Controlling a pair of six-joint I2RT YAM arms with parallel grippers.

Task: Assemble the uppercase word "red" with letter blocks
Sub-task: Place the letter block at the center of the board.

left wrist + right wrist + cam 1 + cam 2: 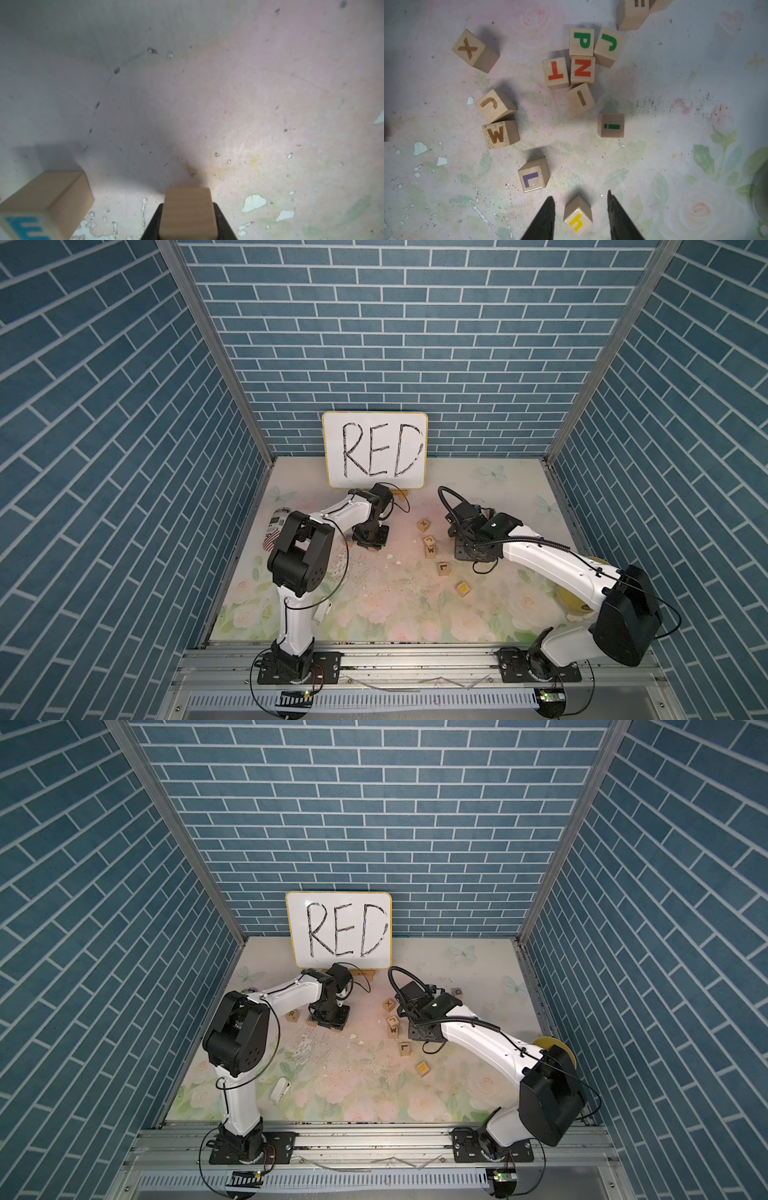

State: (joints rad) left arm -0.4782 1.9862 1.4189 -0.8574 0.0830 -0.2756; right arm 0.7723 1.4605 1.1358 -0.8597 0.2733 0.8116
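Block (pixel 187 218) of plain light wood sits clamped in left hand (pixel 188 208), bottom centre of left wrist frame. Only blank faces show, so its letter can't be read. Judged to be the D, since the other 2 letters are already down.

E block (pixel 47 199), teal print, lies lower left of that frame. It is beside the held block with a strip of bare tabletop (pixel 228 93) between them, not touching.

In a top view the R block (pixel 292 1016) is further left in frame, near the left arm's elbow, with E between it and the hand. So the word reads left to right in frame, and the free slot is on E's right, the side the hand is on.

Key relation: the held block must go toward E, leftward in the top-view frame, closing the gap without nudging E. It's a cube, so no long axis. Only which face points up matters, and that is hidden. Can't tell whether it already touches the tabletop.

Left arm is plainly nearer. Right hand (pixel 580 194) is well apart, right of centre in both top views, fingers spread and empty. In the right wrist view they frame a yellow-lettered block (pixel 578 216) without touching it. That block isn't needed.

Whiteboard (pixel 375 450) reading RED stands at the back.
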